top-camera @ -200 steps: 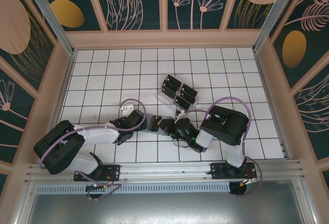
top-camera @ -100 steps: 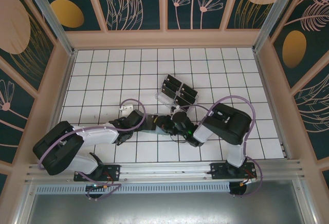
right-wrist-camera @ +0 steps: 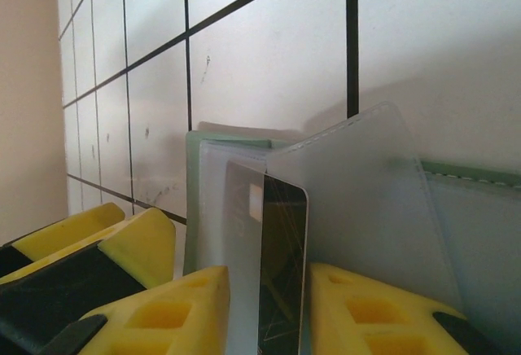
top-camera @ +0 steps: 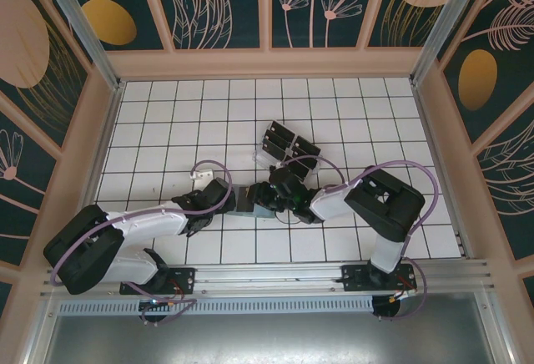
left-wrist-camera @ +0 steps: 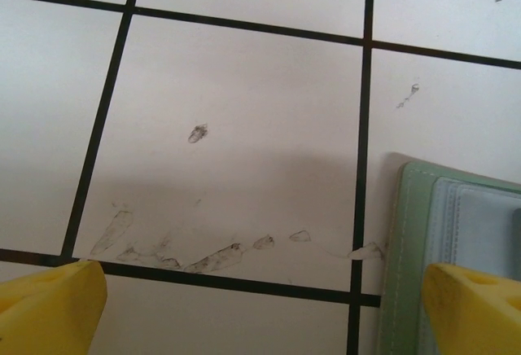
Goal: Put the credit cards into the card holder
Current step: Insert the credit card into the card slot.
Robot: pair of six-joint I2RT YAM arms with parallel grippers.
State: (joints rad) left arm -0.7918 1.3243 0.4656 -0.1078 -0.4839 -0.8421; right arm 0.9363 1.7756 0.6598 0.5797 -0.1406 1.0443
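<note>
The left hand [left-wrist-camera: 264, 294] hangs wide open and empty at the card holder's [right-wrist-camera: 362, 200] left edge. Over the holder, the right hand [right-wrist-camera: 273, 290] is part open, with one card [right-wrist-camera: 283, 265] lying nearly flat below its jaws, seemingly partway into a clear sleeve [right-wrist-camera: 244, 208]. It does not grip the card. The card looks thin, stiff and slick, so pinch its flat faces. Beyond the holder, the other credit cards [top-camera: 289, 149] lie in what looks like a clear tray [top-camera: 264, 160].
</note>
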